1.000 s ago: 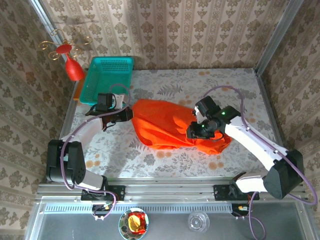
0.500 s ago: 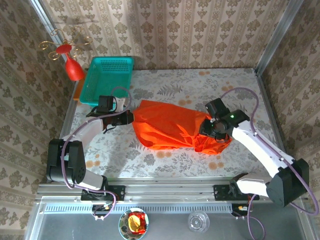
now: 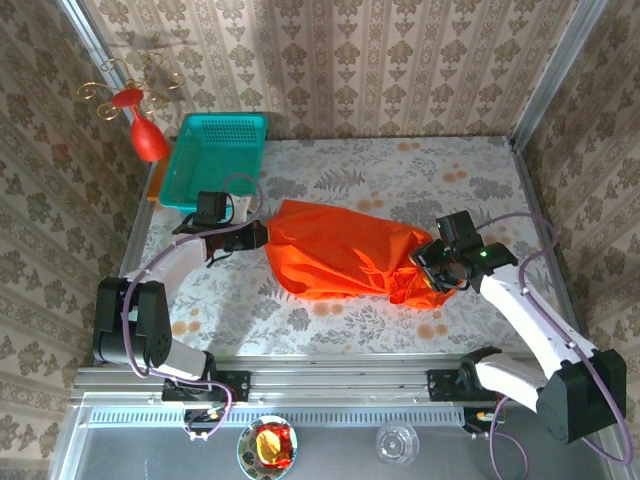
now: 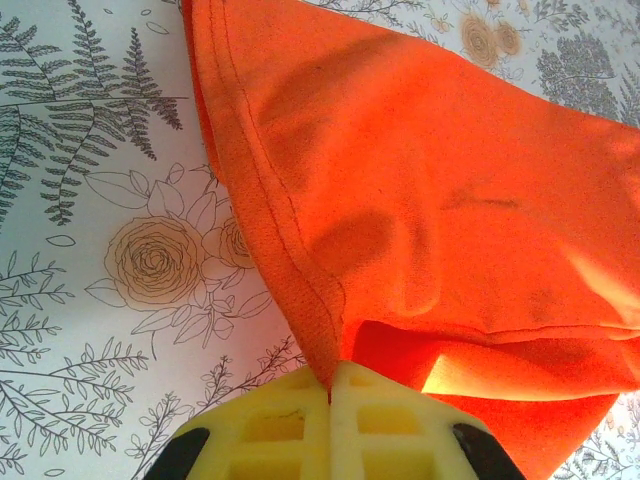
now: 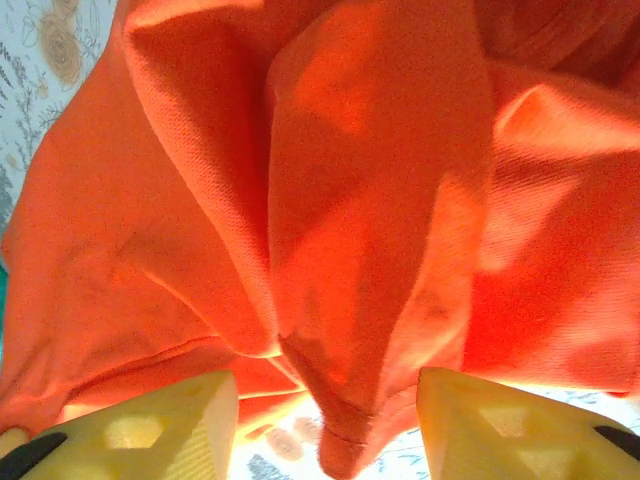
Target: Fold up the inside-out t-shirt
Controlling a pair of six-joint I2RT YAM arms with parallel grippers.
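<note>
1. Left gripper [image 4: 330, 378]: the jaws are clenched. The 2 yellow fingers [image 4: 270, 428] meet with no gap and pinch the stitched hem of the inside-out t-shirt [image 3: 335, 255] at its left end.
2. Right gripper [image 5: 325, 425]: the jaws are released. The 2 yellow fingers [image 5: 150, 425] stand well apart. A hanging fold of the orange fabric sits in the gap between them, and a strip of table shows on either side of the fold.
3. Left arm: it reaches forward from its base at the near left, with the wrist turned right and held low over the table [image 3: 330, 165].
4. Right arm: it extends from its base at the near right, with the wrist at the right end of the garment, angled left and down.
5. T-shirt location: it lies bunched across the middle of the floral table, stretched between the 2 grippers, near the teal basket [image 3: 225, 119] but apart from it.
6. Count: 2 arms, 2 grippers, 1 t-shirt, 1 basket.
</note>
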